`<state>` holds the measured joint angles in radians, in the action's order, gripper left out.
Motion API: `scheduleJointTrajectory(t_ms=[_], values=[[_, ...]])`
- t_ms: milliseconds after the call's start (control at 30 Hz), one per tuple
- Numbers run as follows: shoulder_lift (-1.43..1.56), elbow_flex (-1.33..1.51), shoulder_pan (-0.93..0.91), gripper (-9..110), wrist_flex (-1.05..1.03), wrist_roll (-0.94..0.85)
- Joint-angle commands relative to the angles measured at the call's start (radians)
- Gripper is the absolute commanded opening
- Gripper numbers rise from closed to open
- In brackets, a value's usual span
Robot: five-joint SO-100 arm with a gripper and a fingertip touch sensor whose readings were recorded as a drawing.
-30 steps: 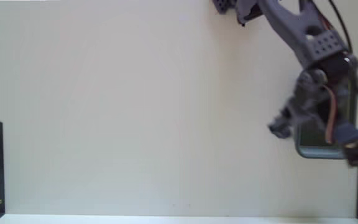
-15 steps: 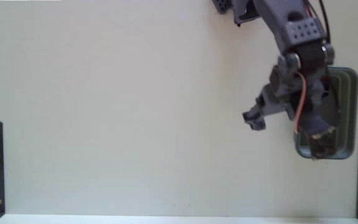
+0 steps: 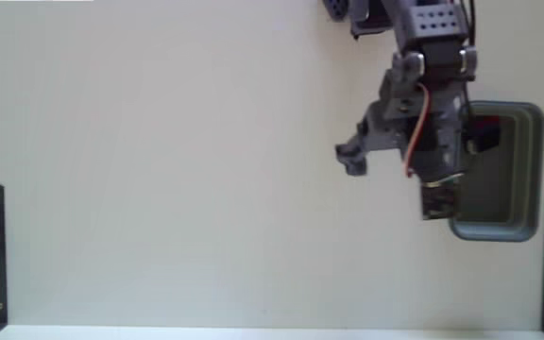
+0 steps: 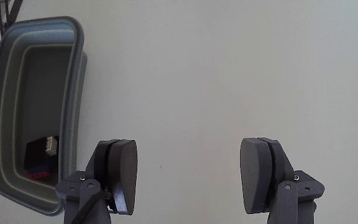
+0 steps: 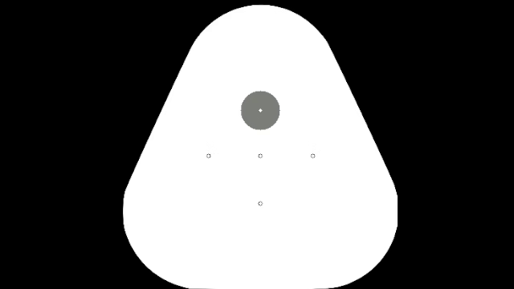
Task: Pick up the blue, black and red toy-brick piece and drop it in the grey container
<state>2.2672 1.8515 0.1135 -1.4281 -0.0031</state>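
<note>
here, the gripper [image 4: 188,177] is spread wide with nothing between its two pads [image 4: 122,169]; the wrist view shows only bare table [image 4: 229,74] in the gap. treat the hand as empty.

locate the brick [image 4: 41,160] inside the bin [image 4: 73,99]. in the wrist view it lies on the bin floor toward that view's lower end, with a white bit on top and red and blue showing beneath. in the fixed view the bin [image 3: 527,170] sits at the right edge of the table [image 3: 159,170], and a red-and-dark patch [image 3: 484,134] shows near the bin's upper left inner corner, partly hidden by the arm [image 3: 423,113]. this is probably the same brick, but the patch is too small to confirm.

note that the arm hangs over the table just beside the bin's left rim, with the gripper [image 3: 385,156] outside the bin.

assess progress as follows: the pick and the drop appear complete, since the brick rests in the bin and the hand holds nothing. no other brick shows on the table. what is left, at most, is to park the arm clear of the bin.
</note>
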Motion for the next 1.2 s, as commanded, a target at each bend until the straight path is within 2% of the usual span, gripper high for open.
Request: scheduleJointTrajectory(t_ms=[0,500,1167], values=[[0.091,0.027,-0.021,110,-0.002,0.003],[0.202,0.136,-0.105,110,-0.002,0.003],[0.213,0.148,-0.114,110,-0.002,0.003]])
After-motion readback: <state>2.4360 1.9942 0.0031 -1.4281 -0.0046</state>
